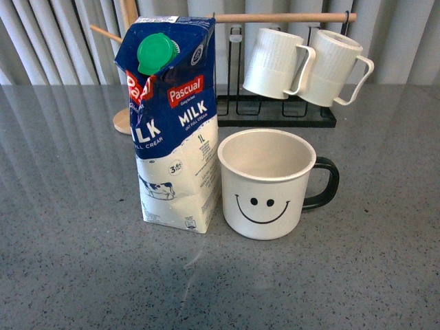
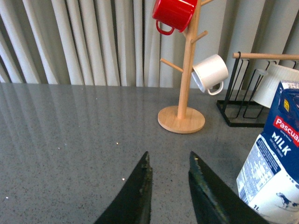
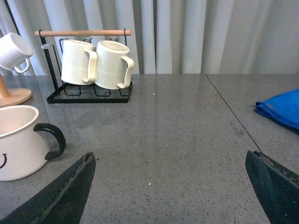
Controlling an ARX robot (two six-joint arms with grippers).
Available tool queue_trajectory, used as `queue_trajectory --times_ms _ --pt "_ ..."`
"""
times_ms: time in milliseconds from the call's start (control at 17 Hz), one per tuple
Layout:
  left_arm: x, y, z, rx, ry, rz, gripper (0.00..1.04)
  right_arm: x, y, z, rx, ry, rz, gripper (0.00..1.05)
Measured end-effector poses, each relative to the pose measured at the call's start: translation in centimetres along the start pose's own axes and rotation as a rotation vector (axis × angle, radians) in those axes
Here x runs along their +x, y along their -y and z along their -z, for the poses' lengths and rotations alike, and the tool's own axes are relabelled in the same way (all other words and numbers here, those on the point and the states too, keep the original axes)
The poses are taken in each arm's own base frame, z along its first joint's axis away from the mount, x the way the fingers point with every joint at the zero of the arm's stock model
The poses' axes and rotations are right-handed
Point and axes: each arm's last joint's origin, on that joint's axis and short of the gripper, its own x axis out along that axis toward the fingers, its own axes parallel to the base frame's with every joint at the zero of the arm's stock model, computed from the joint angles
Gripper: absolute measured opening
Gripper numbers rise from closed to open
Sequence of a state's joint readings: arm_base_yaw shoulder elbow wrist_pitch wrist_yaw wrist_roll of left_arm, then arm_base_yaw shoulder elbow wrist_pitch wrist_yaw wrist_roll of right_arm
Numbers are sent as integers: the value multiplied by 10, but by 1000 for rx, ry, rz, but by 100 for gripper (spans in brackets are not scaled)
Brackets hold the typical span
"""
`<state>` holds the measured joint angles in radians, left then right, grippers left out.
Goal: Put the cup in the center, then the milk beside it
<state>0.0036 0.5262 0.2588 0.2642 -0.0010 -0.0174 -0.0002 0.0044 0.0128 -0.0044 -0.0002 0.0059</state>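
2 items stand centred as asked: milk [image 1: 175,124] touching cup [image 1: 268,184] at its 9 o'clock; left gripper [image 2: 169,161] narrowly parted, right gripper [image 3: 170,172] wide apart, both empty.

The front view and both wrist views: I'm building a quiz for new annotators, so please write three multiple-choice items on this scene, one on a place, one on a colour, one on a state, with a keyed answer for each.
1. In the front view, where is the milk carton relative to the smiley cup?
A. left of it
B. right of it
C. behind the rack

2. What colour is the mug at the top of the wooden mug tree?
A. blue
B. red
C. green

3. How is the right gripper?
A. shut on the cup
B. shut on a cloth
C. open and empty

Answers: 1 A, the carton stands close on the cup's left. 2 B, the left wrist view shows it red. 3 C, the fingers are wide apart with bare table between them.
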Motion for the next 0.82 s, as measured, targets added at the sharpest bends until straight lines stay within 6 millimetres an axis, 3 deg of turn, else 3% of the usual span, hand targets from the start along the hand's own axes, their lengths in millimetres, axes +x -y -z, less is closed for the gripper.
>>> queue_trajectory --times_ms 176,824 --pt "-7 0 15 -1 -1 2 0 0 0 0 0 0 0 98" --pt "-27 -1 50 0 1 3 1 0 0 0 0 0 0 98"
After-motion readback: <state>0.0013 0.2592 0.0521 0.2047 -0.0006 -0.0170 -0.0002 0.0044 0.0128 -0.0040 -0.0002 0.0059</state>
